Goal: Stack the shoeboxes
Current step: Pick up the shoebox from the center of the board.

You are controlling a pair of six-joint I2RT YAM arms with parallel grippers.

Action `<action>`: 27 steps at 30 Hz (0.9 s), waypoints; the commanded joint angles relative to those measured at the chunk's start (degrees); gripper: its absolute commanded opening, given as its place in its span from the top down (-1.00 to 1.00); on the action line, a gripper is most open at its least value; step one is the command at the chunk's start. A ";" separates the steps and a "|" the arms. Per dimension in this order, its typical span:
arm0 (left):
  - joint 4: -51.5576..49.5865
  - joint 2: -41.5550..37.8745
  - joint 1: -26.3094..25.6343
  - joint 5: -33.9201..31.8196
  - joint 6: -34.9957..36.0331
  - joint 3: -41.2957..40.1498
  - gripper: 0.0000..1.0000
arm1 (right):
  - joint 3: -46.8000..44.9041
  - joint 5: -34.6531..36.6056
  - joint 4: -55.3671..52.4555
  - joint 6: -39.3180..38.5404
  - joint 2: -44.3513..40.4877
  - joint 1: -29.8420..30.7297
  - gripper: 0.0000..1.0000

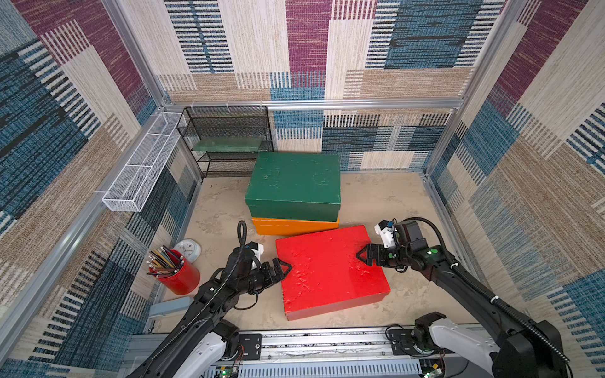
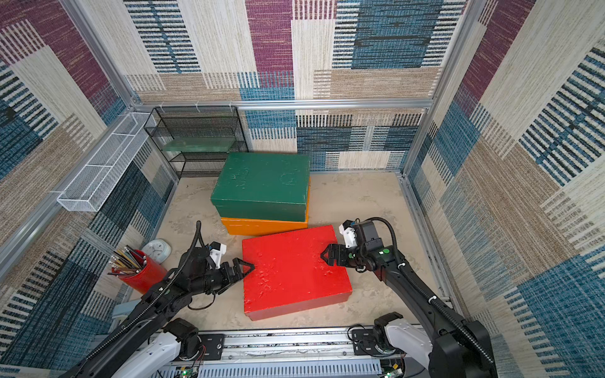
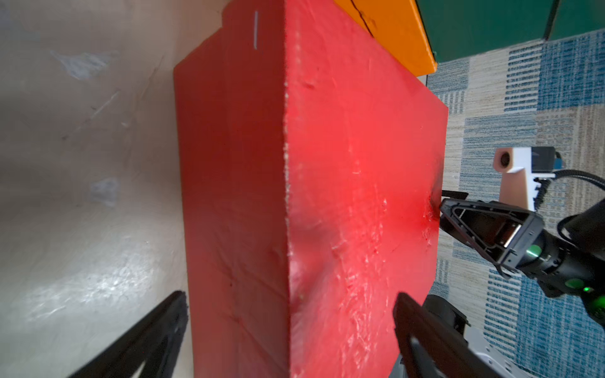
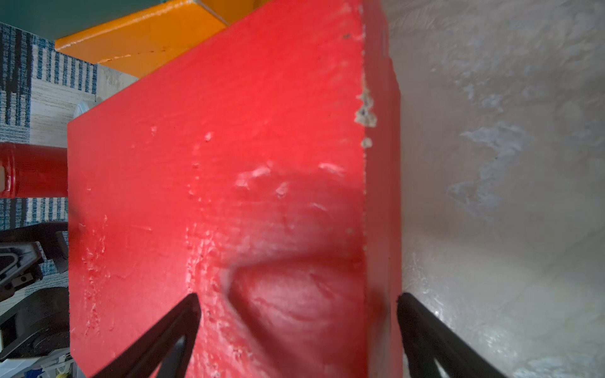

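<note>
While both end effectors (image 1: 288, 266) (image 1: 359, 254) gape, red shoebox (image 1: 330, 271) lies lidded; paint lumpy (lid dented).

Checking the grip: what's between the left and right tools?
The red box fills that stretch, with the left tool and the right tool at its ends; both top views show it.

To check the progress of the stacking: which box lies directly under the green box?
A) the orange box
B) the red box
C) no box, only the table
A: in both top views the green box rests on the orange box, and the red box lies lower, in front of them.
</note>
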 commanded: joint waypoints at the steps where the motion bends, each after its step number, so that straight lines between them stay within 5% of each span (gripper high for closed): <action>1: 5.42 2.28 -1.07 -0.26 -2.15 -1.39 -0.98 | -0.37 -0.46 2.21 1.21 0.32 0.56 -0.90; 12: 16.25 10.48 -2.54 1.63 -3.42 -3.49 -0.90 | -4.52 -1.38 6.43 6.34 -0.85 5.11 -1.00; 27: 14.11 7.56 -6.31 -0.11 -3.24 1.33 -0.71 | 0.59 1.56 6.91 12.36 -2.21 15.01 -0.92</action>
